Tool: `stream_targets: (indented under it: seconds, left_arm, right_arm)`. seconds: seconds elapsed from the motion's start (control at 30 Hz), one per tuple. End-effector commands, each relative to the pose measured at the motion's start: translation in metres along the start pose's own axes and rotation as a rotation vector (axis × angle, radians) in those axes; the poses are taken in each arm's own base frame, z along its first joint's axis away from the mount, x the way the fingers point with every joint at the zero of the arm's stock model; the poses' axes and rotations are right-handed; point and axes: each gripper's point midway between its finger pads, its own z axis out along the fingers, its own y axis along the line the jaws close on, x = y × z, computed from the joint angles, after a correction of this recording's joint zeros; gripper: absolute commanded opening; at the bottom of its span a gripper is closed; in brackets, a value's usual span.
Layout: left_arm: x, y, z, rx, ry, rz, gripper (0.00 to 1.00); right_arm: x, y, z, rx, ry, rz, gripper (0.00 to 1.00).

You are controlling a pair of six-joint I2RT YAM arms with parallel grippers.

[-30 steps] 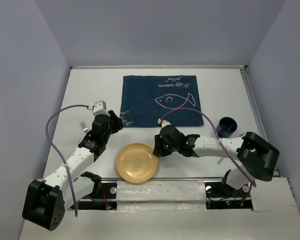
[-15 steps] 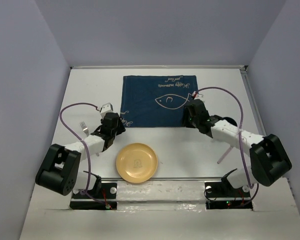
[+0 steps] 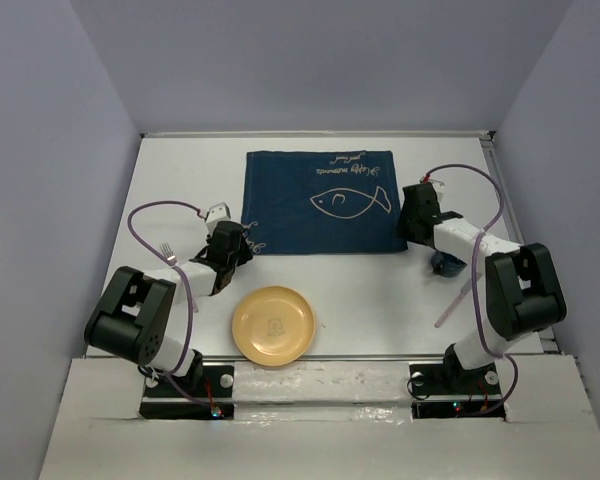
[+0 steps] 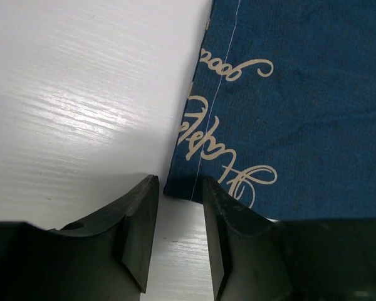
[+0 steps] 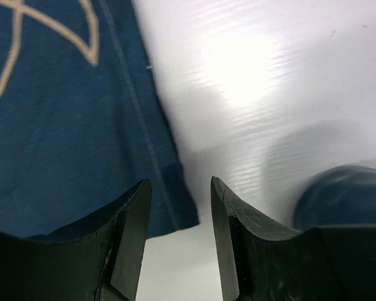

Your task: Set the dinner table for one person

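The white dinner table [image 3: 180,180] holds a dark blue placemat [image 3: 320,200] with a fish drawing, at the back centre. My left gripper [image 3: 242,243] is open at the mat's near-left corner. In the left wrist view that corner [image 4: 175,188] lies just ahead of the gap between my jaws [image 4: 178,188]. My right gripper [image 3: 412,235] is open at the mat's near-right corner. In the right wrist view the corner [image 5: 182,213] sits between the fingertips of that gripper [image 5: 180,188]. Neither gripper holds anything.
A yellow plate [image 3: 273,325] lies near the front edge, between the arms. A fork [image 3: 167,250] lies left of the left arm. A dark blue cup [image 3: 448,262], also in the right wrist view [image 5: 344,194], stands by the right arm, next to a thin pale stick [image 3: 454,300].
The right gripper swung from beside the plate up and right to the mat's near-right corner. The left gripper settled at the near-left corner as its arm folded back.
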Motion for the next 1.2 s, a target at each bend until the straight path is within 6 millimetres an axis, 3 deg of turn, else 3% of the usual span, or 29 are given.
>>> stream_targets:
  seconds: [0.0,0.13,0.23,0.3,0.33,0.4,0.5,0.6,0.63,0.7,0.77,0.9,1.17]
  left_arm:
    - [-0.022,-0.011,0.004,0.016,-0.075,-0.006,0.43]
    - [-0.022,-0.012,0.005,0.021,-0.077,-0.014,0.38]
    - [-0.022,-0.011,0.004,0.023,-0.081,-0.017,0.29]
    - [-0.021,-0.01,0.003,0.024,-0.082,-0.017,0.2]
    - [-0.021,-0.01,0.002,0.025,-0.084,-0.017,0.1]
    - [-0.021,-0.01,-0.002,0.035,-0.085,-0.021,0.01]
    - [-0.021,-0.011,-0.012,0.064,-0.089,-0.036,0.0]
    - [-0.018,-0.01,-0.027,0.104,-0.099,-0.071,0.0]
    - [-0.017,-0.011,-0.031,0.12,-0.1,-0.082,0.0]
    - [-0.02,-0.013,-0.043,0.154,-0.113,-0.118,0.0]
    - [-0.019,-0.011,-0.053,0.168,-0.116,-0.144,0.0]
    - [-0.008,-0.008,-0.063,0.198,-0.094,-0.178,0.0]
    - [0.009,0.006,-0.074,0.194,-0.081,-0.24,0.0]
  right_arm:
    - [-0.018,-0.006,0.009,0.015,-0.026,0.02,0.49]
    - [-0.007,-0.003,0.018,0.006,0.015,0.012,0.48]
    - [0.011,0.008,0.025,-0.055,0.074,0.023,0.44]
    - [0.023,0.01,0.028,-0.072,0.103,0.027,0.37]
    - [0.027,0.012,0.028,-0.086,0.113,0.033,0.33]
    - [0.034,0.008,0.027,-0.085,0.118,0.036,0.19]
    - [0.041,0.005,0.019,-0.098,0.115,0.043,0.0]
    - [0.037,0.005,0.005,-0.13,0.088,0.065,0.0]
    - [0.047,0.003,0.001,-0.142,0.107,0.068,0.0]
    - [0.045,0.005,-0.012,-0.185,0.084,0.089,0.0]
    - [0.062,0.005,-0.02,-0.211,0.107,0.087,0.0]
    - [0.068,0.008,-0.039,-0.266,0.085,0.089,0.0]
    - [0.079,-0.001,-0.046,-0.26,0.09,0.092,0.0]
